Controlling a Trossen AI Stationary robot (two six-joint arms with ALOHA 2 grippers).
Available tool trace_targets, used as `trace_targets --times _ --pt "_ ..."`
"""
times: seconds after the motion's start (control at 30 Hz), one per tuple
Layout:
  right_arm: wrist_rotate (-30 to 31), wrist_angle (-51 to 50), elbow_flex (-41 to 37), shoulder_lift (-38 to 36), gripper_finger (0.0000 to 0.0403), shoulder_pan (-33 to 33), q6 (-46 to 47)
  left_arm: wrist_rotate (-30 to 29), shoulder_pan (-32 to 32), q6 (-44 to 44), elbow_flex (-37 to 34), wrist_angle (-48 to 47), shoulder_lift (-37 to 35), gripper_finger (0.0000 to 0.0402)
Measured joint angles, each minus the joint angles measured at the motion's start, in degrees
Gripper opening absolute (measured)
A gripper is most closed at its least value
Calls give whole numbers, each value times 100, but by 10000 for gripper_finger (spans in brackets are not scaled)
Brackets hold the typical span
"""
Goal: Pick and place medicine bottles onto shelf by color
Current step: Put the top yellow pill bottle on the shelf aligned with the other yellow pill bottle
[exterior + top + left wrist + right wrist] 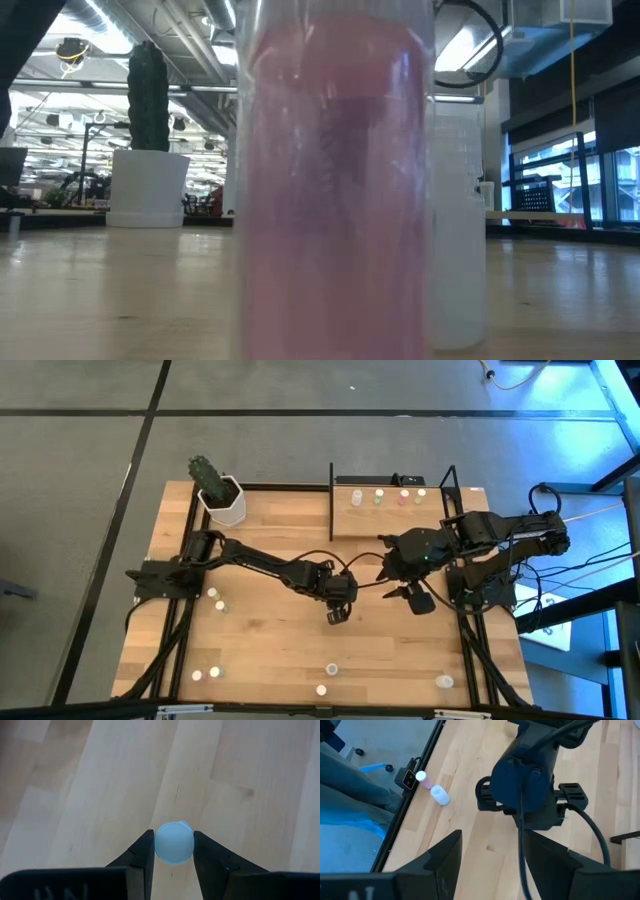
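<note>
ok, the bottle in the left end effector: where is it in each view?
High: bottle at table centre, under the left end effector, barely visible.
Low: cannot tell; close-up bottles fill the picture.
Left wrist: pale blue cap between the fingers.
Right wrist: hidden behind the left arm.
Shared landmark: wooden tabletop.

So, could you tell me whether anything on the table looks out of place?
Yes: a pink bottle stands right against the low camera, blocking its view; other bottles stand scattered along the table's near edge.
</note>
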Motion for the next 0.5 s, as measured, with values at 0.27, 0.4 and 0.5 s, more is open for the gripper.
trace_targets --times 0.27,0.4,0.5 --pt "-2 7 -1 0 209 0 3 26 0 11 0 24 6 135" --pt "-2 22 0 0 209 0 10 30 0 7 -2 21 11 176" --pt "0 26 0 0 209 0 2 30 0 3 -2 21 11 204"
